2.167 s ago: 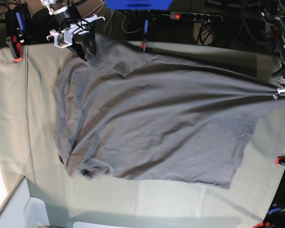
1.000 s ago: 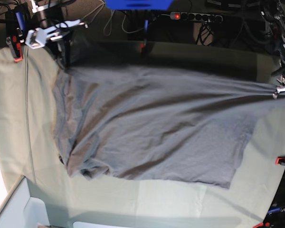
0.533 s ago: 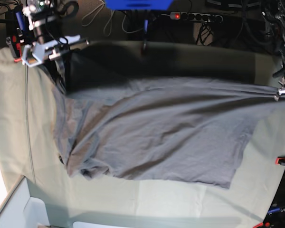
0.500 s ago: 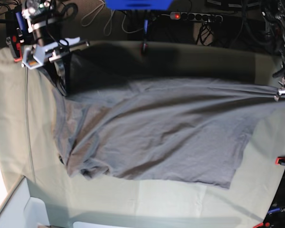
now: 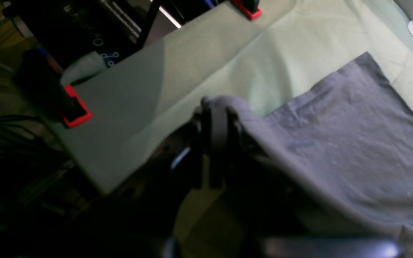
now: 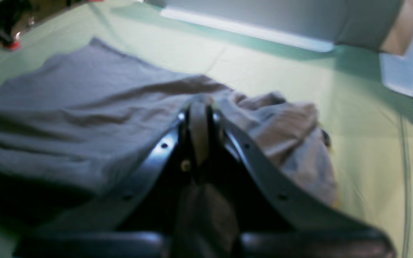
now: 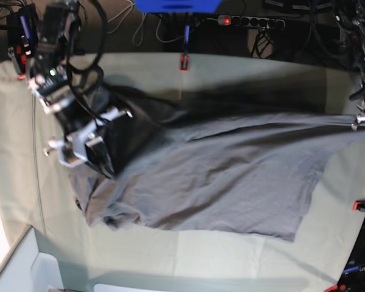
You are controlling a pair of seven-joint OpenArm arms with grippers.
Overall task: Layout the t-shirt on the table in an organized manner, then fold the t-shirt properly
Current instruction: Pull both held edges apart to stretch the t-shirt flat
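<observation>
The right arm (image 7: 55, 67) is dark and boxy, with black cables looping around it and a small green light on its body, and it ends in a pale grey-white bracket with projecting tabs above the right tool (image 7: 103, 163). Up close, that tool (image 6: 199, 134) has two dark, glossy fingers (image 6: 156, 157) dotted with small screw holes, flanking a fold of the grey cloth. The left tool (image 5: 215, 141) is black, with rounded, ridged ends, mostly lost in shadow.
</observation>
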